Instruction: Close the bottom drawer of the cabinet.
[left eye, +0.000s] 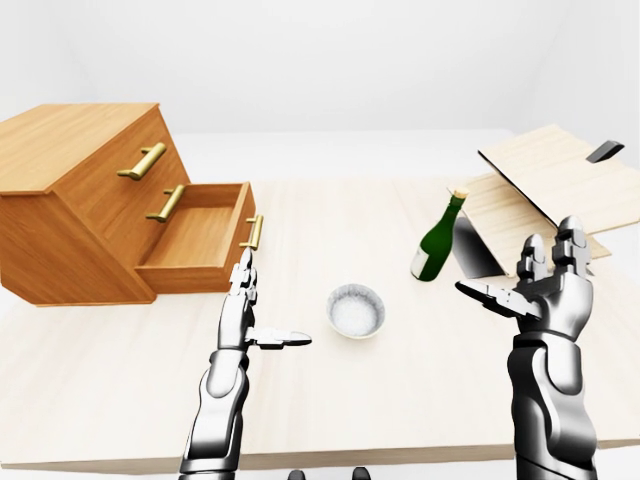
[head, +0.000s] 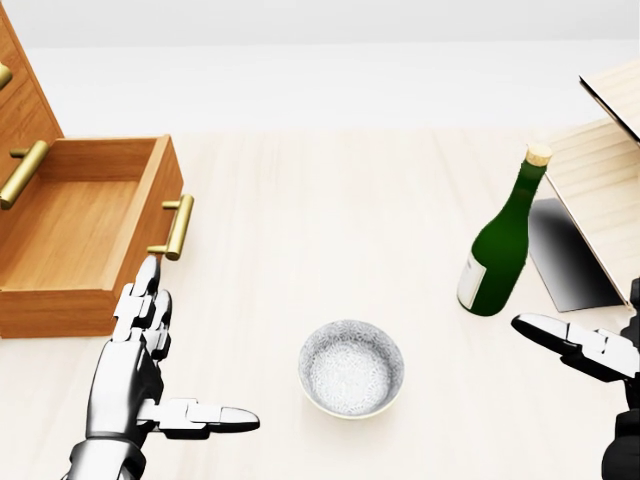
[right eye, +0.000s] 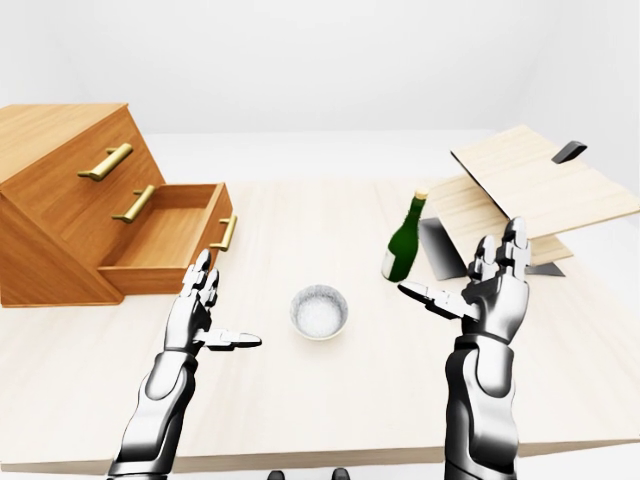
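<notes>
- Left-eye view: the cabinet (left eye: 85, 200) sits at the table's (left eye: 400, 400) left, its bottom drawer (left eye: 200, 238) pulled well out, brass handle (left eye: 253, 232) on the drawer's face. The left hand (left eye: 245, 310) stands just below that handle, fingers spread, thumb out to the side, holding nothing. A good close would be a flat-palm push on the drawer's face, square to its travel, not a grab at the handle.
- Head view: the left fingertips (head: 148, 272) are near the handle (head: 178, 228) but apart from it. The bowl (head: 351, 367) lies just right of the left hand; the push should run up and left, away from it. The bottle (head: 500, 243) stands well clear.
- Right-eye view: the right hand (right eye: 490, 290) is raised and open, empty, near the bottle (right eye: 403, 238) and the boards (right eye: 530, 190). It is best kept still, since a sideways drift could tip the bottle.
</notes>
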